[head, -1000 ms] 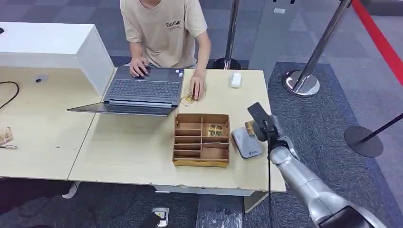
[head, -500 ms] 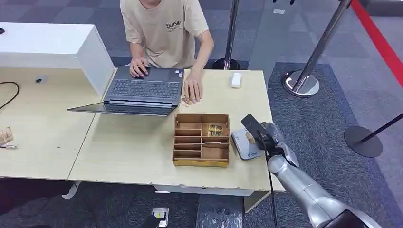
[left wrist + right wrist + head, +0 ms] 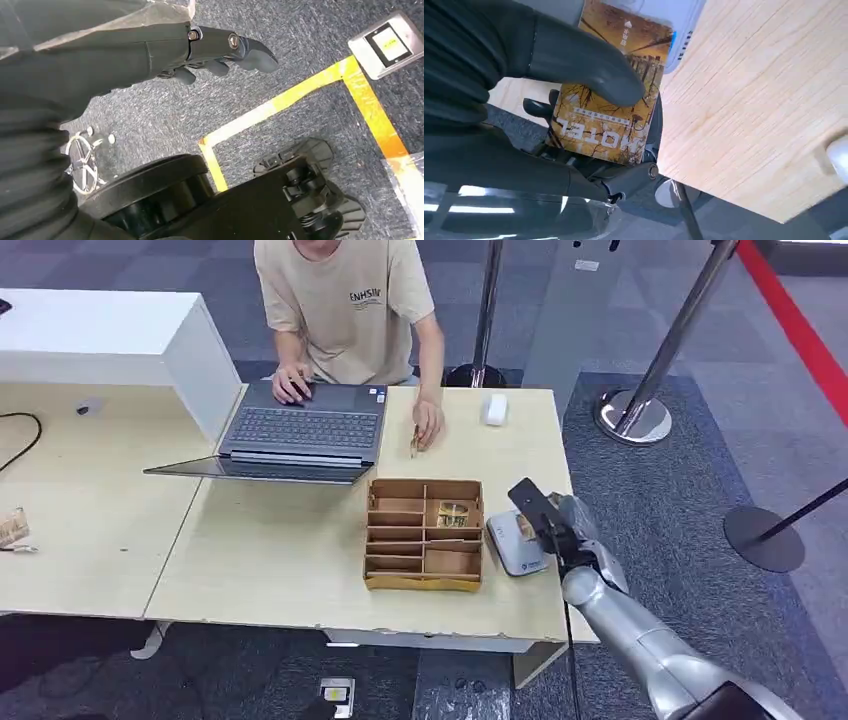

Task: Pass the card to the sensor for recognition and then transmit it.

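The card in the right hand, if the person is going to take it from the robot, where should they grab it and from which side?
Probably the far end of the card, the part over the sensor. The right hand pinches its near half, thumb on top, so the free end is best reached from the table side.

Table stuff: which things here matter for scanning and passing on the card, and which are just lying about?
Part of the job:
card, held by the right robot hand
card reader, on the table beside the wooden box
person, possibly the one to receive the card

Just lying about:
laptop
wooden box
mouse
barrier posts
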Controlling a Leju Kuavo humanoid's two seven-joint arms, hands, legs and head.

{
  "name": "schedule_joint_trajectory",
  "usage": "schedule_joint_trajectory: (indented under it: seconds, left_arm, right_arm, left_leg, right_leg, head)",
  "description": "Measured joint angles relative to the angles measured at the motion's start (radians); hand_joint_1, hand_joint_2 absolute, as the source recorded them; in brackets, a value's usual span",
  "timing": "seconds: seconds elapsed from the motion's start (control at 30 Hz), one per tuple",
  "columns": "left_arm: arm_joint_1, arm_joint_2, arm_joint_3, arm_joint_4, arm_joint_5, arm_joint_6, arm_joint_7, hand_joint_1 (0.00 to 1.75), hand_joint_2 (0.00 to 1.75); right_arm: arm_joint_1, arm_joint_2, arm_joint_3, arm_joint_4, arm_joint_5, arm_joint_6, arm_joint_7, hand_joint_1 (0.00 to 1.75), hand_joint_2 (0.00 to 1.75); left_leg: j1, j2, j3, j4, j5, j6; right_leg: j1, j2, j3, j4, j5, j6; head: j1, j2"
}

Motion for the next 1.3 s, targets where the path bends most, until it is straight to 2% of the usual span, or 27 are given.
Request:
schedule_joint_trajectory:
  seconds: [0.13, 0.23, 0.43, 0.6, 0.83, 0.9, 0.97, 1.1, 1.3]
  left_arm:
    - [0.000, 0.000, 0.002, 0.000, 0.005, 0.003, -0.009, 0.00, 1.75]
    - [-0.001, 0.000, 0.004, 0.000, 0.003, 0.003, -0.018, 0.00, 1.75]
    - [-0.017, 0.000, 0.004, 0.000, -0.025, -0.008, -0.014, 0.00, 1.75]
    - [-0.026, 0.000, 0.004, 0.000, -0.037, -0.015, -0.010, 0.00, 1.75]
    - [-0.054, -0.012, 0.004, -0.001, -0.067, -0.018, 0.000, 0.00, 1.75]
    - [-0.060, -0.016, 0.003, -0.001, -0.070, -0.018, 0.002, 0.00, 1.75]
    - [-0.068, -0.020, 0.003, -0.001, -0.074, -0.018, 0.003, 0.00, 1.75]
    - [-0.077, -0.027, 0.003, -0.002, -0.082, -0.019, 0.003, 0.00, 1.75]
    - [-0.080, -0.028, 0.004, -0.002, -0.085, -0.033, -0.002, 0.00, 1.75]
  right_arm:
    - [-0.006, 0.002, -0.010, -0.062, -0.059, -0.027, -0.079, 1.75, 1.75]
    - [-0.013, 0.002, -0.027, -0.170, -0.102, -0.043, -0.091, 1.75, 1.75]
    - [-0.063, 0.001, -0.043, -0.455, -0.064, -0.021, 0.001, 1.75, 1.75]
    - [-0.154, 0.013, -0.024, -0.562, 0.074, -0.006, 0.028, 1.75, 1.75]
    - [-0.301, 0.071, 0.037, -0.489, 0.266, -0.048, 0.032, 1.75, 1.75]
    - [-0.340, 0.087, 0.072, -0.432, 0.391, -0.076, 0.063, 1.75, 1.75]
    - [-0.376, 0.104, 0.116, -0.368, 0.577, -0.098, 0.111, 1.75, 1.75]
    - [-0.419, 0.127, 0.211, -0.261, 0.800, -0.077, 0.168, 1.75, 1.75]
    - [-0.442, 0.140, 0.316, -0.149, 0.952, -0.045, 0.186, 1.75, 1.75]
  left_leg:
    - [0.000, 0.000, 0.000, 0.000, 0.000, 0.000]
    - [0.000, 0.000, 0.000, 0.000, 0.001, 0.000]
    - [0.000, 0.000, 0.000, 0.000, 0.001, 0.000]
    - [0.000, 0.000, -0.001, 0.000, 0.002, 0.000]
    - [0.000, -0.001, -0.001, 0.000, 0.003, -0.001]
    - [0.000, -0.001, -0.001, 0.000, 0.003, -0.001]
    - [0.000, -0.001, -0.002, 0.000, 0.003, -0.001]
    - [0.000, -0.002, -0.002, 0.000, 0.003, -0.001]
    - [0.000, -0.001, -0.002, 0.000, 0.003, -0.001]
  right_leg:
    - [0.000, 0.000, 0.000, 0.000, 0.000, 0.000]
    - [0.000, 0.000, 0.000, 0.001, 0.000, 0.000]
    - [0.000, 0.000, -0.001, 0.001, 0.000, 0.000]
    - [0.000, 0.000, -0.001, 0.002, 0.000, 0.000]
    - [0.000, -0.001, -0.001, 0.002, 0.001, -0.001]
    - [0.000, 0.000, -0.001, 0.002, 0.001, -0.001]
    - [0.000, 0.000, -0.001, 0.002, 0.001, -0.001]
    - [0.000, -0.001, -0.002, 0.002, 0.001, -0.001]
    - [0.000, -0.001, -0.002, 0.002, 0.001, -0.001]
  head:
    - [0.000, 0.000]
    - [0.000, 0.000]
    - [-0.001, 0.000]
    - [0.000, 0.000]
    - [0.000, 0.000]
    - [0.000, 0.000]
    - [0.000, 0.000]
    - [0.000, 0.000]
    - [0.000, 0.000]
